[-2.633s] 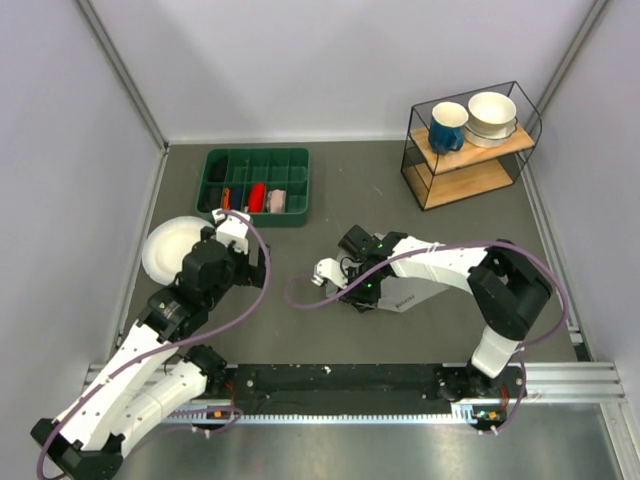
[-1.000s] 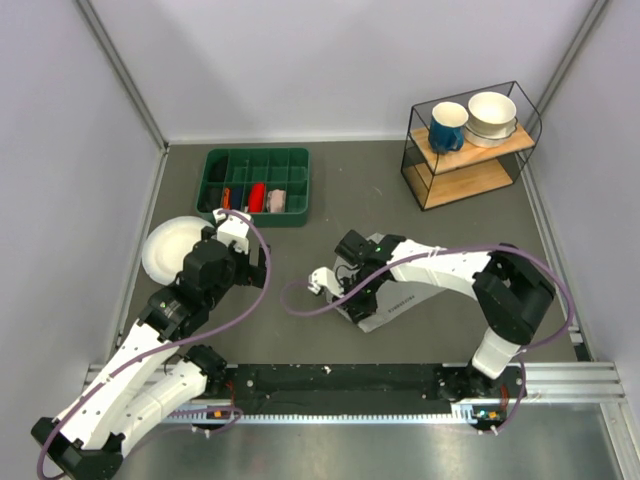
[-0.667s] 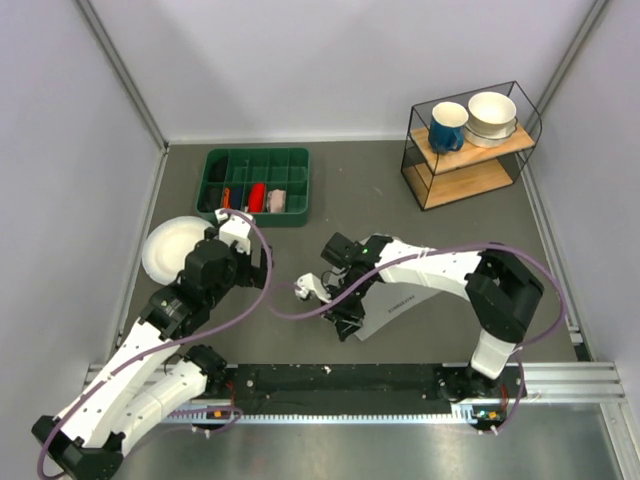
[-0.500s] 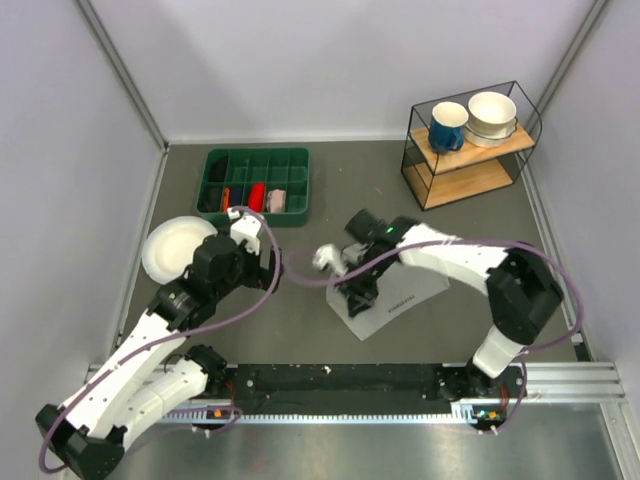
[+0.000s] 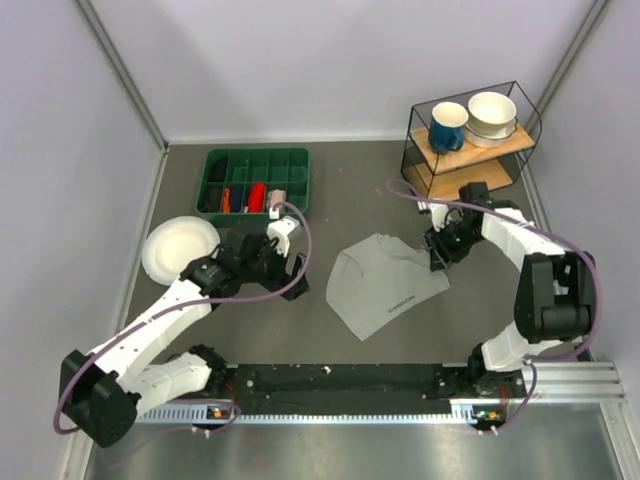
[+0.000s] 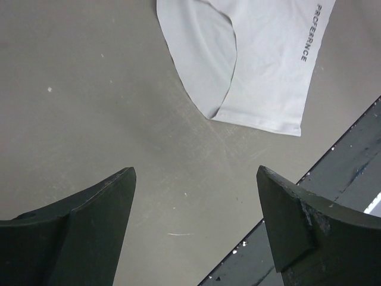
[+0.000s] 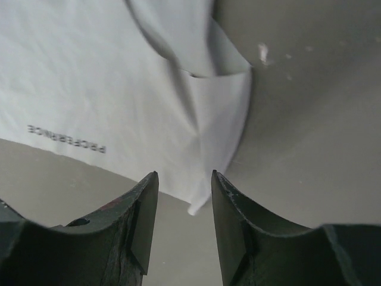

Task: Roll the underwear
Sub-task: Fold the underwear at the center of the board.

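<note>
Underwear [image 5: 385, 285] laid out flat; right grip released

Underwear lies opened out as a single flat sheet on the table [image 5: 300, 330], right of centre and nearer the arm bases than the far wall. The band with dark lettering [image 5: 396, 305] runs along its near right edge. A moment earlier the garment was bunched under the right gripper [image 5: 438, 252] and being dragged; it is now spread and lying free.

Right gripper: positioned at the garment's right corner. The wrist view shows the jaws standing a short way apart with the fabric corner [image 7: 220, 101] lying on the table beyond them. Nothing is clamped.

Left gripper [image 5: 292, 270]: it has swung from beside the white plate [image 5: 175, 245] toward the garment's left edge, and is still clear of the cloth. The jaws stand wide apart and hold nothing.

Assessment: the spreading step appears complete and rolling has not begun. No roll shows in the cloth. One flap overlaps near the left edge [image 6: 205, 65] and may need smoothing. The next move probably calls for both grippers to take one edge and turn it over evenly.
</note>
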Available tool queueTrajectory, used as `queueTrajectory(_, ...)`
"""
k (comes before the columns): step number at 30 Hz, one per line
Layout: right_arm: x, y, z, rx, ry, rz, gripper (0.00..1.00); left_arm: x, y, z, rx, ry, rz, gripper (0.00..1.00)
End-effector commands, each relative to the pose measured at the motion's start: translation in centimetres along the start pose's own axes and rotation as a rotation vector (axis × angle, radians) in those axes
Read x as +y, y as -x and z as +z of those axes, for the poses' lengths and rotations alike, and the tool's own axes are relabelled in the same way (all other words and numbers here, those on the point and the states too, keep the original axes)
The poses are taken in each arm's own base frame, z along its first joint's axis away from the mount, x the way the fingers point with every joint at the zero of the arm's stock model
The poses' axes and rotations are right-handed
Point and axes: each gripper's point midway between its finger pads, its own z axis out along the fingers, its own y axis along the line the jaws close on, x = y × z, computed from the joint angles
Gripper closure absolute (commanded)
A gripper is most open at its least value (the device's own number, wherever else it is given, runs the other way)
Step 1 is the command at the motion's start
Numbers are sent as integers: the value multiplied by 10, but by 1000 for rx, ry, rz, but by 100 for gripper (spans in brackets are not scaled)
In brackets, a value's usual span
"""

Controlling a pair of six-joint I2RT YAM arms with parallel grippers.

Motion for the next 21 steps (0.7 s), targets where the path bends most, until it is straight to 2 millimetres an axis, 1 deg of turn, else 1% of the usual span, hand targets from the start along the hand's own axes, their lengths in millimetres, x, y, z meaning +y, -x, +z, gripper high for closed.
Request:
queueTrajectory(1,-29,-11,5,40,-62,52,58,-3,31,-23,-94,25,88,12)
queueTrajectory(3,-32,-13,8,45,-58,71,59,4,26,-25,-86,58,89,11)
queueTrajectory(5,-33,-18,13,64,-53,87,59,6,23,-25,-95,67,94,11)
queueTrajectory(11,-40,-25,22,100,-56,104,63,8,24,-25,-105,77,101,11)
queueTrajectory(12,-40,-26,24,105,-51,107,67,8,23,-24,-102,79,100,11)
queueTrajectory(14,-42,-25,25,105,-47,109,71,9,23,-23,-101,79,100,11)
queueTrajectory(15,-42,-25,26,102,-40,112,77,9,23,-24,-102,82,101,11)
queueTrajectory(17,-40,-24,27,98,-29,112,83,9,23,-24,-102,82,101,11)
queueTrajectory(18,-39,-22,26,89,-21,110,89,10,23,-23,-101,85,101,11)
queueTrajectory(20,-34,-20,25,78,0,101,95,11,23,-24,-102,90,102,11)
queueTrajectory(21,-29,-15,22,51,20,93,98,11,23,-23,-102,91,102,11)
